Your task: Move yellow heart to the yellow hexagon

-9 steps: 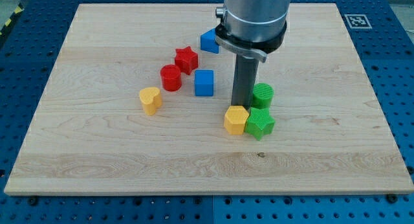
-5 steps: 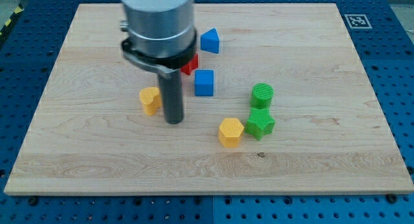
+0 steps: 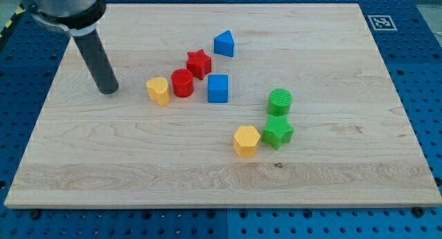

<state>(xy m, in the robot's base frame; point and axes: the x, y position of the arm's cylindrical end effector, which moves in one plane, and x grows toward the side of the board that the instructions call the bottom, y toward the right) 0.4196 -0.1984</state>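
The yellow heart (image 3: 158, 90) lies left of centre on the wooden board (image 3: 345, 177), touching or nearly touching the red cylinder (image 3: 182, 83) on its right. The yellow hexagon (image 3: 246, 141) lies lower, right of centre, against the green star (image 3: 277, 131). My tip (image 3: 108, 91) rests on the board at the view's left, a short way left of the yellow heart and apart from it.
A red star (image 3: 199, 63) sits above the red cylinder. A blue cube (image 3: 217, 88) lies right of the cylinder, and a blue triangular block (image 3: 224, 43) lies above it. A green cylinder (image 3: 280, 101) stands above the green star.
My tip has swept from beside the yellow hexagon across to the far left. The hexagon slid slightly down-left. The yellow heart moved up a little, toward the red cylinder.
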